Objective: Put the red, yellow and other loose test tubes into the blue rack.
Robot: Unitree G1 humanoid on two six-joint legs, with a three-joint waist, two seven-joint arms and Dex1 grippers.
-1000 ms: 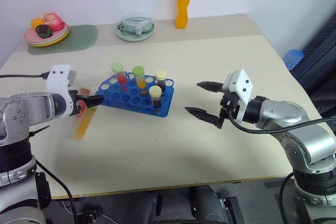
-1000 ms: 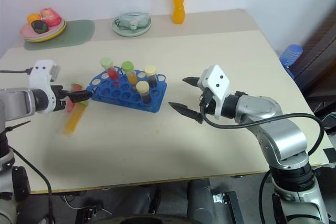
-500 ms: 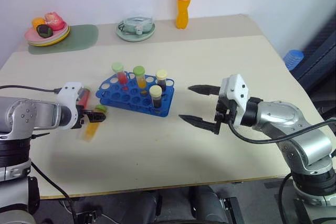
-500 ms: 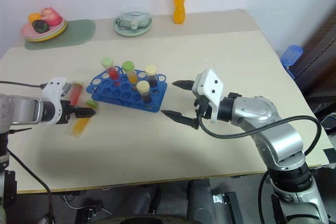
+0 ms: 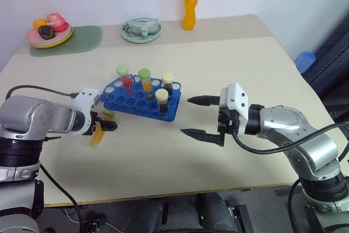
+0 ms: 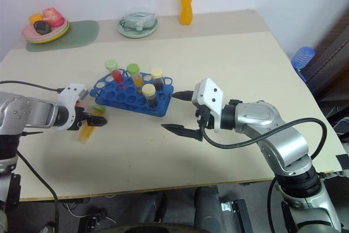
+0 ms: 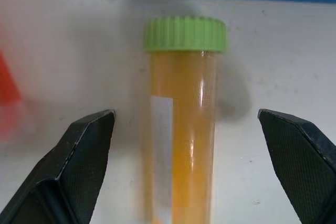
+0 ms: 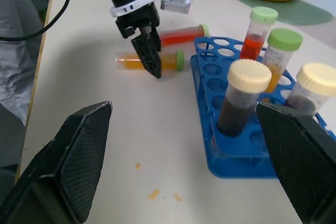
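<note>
**Left claw lowered over the yellow tube; both claws spread and empty**

Since the earlier frame the left claw has dropped towards the worktop and now straddles the yellow test tube, fingers wide, not touching it. The tube lies flat, its green cap just beside the near-left edge of the blue rack. A red test tube lies beside it, on the far side. The right claw has shifted left, closer to the rack, spread and empty. Four capped tubes stand in the rack.

The worktop is pale beige, against a white wall. At its far edge stand an orange drink bottle, a green dish and a plate of toy food on a green mat.
</note>
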